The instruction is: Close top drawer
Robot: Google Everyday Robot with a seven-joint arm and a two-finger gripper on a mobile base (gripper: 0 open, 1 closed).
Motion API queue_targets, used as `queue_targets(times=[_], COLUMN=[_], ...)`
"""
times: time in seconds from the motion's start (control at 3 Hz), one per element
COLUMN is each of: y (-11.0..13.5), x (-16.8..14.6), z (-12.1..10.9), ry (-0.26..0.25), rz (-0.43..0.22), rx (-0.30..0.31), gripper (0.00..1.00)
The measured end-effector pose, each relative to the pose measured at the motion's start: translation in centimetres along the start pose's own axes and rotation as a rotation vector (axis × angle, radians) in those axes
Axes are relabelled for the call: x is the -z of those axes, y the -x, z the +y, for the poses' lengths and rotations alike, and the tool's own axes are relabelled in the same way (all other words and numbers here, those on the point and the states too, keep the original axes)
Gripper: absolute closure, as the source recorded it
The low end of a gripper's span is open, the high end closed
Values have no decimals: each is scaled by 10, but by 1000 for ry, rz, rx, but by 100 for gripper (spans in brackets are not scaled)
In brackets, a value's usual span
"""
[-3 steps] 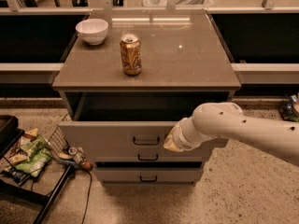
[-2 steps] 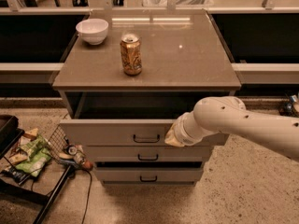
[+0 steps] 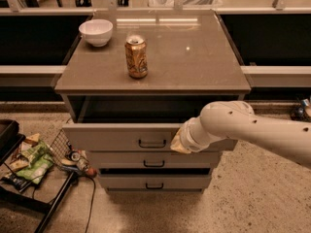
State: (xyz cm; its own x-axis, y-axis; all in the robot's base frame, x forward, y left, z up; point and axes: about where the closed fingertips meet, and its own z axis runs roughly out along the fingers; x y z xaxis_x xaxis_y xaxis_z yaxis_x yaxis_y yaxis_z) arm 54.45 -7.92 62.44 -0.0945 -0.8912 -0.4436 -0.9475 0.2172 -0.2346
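Observation:
The top drawer [image 3: 116,137] of a grey-beige cabinet stands pulled out, its dark inside showing below the cabinet top. Its flat front has a small black bail handle [image 3: 152,143] at the centre. My white arm reaches in from the right. My gripper [image 3: 179,142] is at the drawer front, just right of the handle, with its tip against or very near the front. The arm's wrist hides the fingers. Two shallower drawers [image 3: 154,164] with like handles sit below.
A white bowl [image 3: 95,32] and a brown drink can [image 3: 136,57] stand on the cabinet top [image 3: 194,57]. A black wire rack [image 3: 29,178] with snack packets sits on the floor at the left. Dark shelving runs along the back.
The arm has barely moved, with the gripper still at the same spot on the drawer front. The drawer looks about as far out as before.

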Motion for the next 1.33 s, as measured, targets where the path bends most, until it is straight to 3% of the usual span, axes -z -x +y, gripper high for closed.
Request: queue_targets(times=[0.33, 0.67, 1.0, 1.33], y=[1, 1, 1, 1], x=[-1, -1, -1, -2], z=[1, 1, 1, 2], ry=[3, 3, 3, 5], rz=[0, 0, 0, 0], rx=[2, 2, 2, 4], gripper=[7, 0, 0, 18])
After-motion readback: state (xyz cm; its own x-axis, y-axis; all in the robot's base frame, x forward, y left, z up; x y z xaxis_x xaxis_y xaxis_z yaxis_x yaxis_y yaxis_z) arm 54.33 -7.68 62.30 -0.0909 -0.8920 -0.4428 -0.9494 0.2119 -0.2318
